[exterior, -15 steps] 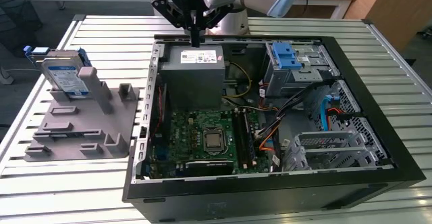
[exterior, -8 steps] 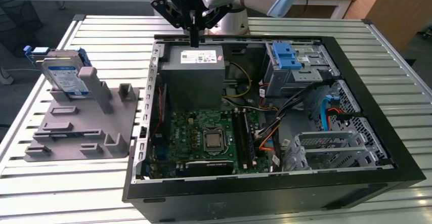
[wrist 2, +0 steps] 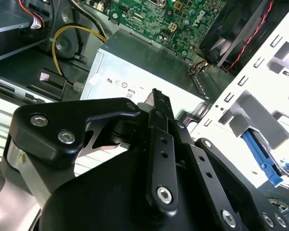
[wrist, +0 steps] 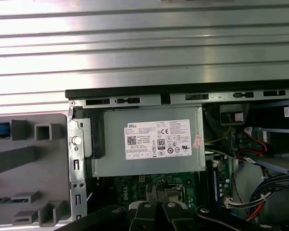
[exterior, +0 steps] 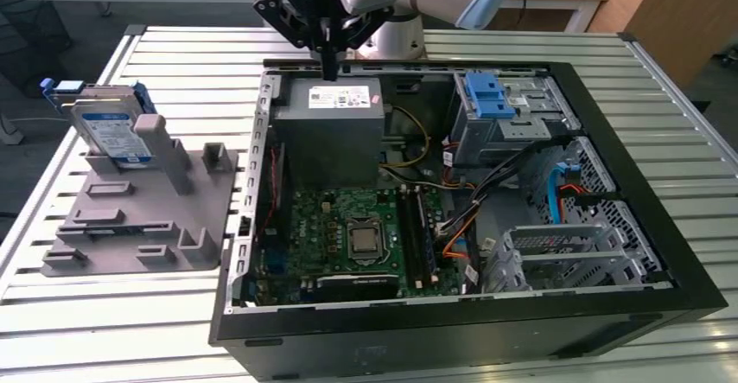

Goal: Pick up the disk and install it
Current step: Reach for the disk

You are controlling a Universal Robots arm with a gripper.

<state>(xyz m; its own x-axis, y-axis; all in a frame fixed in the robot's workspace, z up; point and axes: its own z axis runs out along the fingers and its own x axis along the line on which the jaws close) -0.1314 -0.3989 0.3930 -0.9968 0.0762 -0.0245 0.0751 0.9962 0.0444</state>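
Gripper [exterior: 330, 67] — closed, holding nothing — hangs over the power supply [exterior: 334, 132] inside the computer case [exterior: 461, 340]. The disk [exterior: 113, 132] stands upright in a grey fixture [exterior: 138, 219] on the tabletop [exterior: 658, 63], outside the case — well apart.

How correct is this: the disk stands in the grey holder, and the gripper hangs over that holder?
One part is wrong. The disk does stand in the grey holder, but the exterior view shows the gripper over the power supply.
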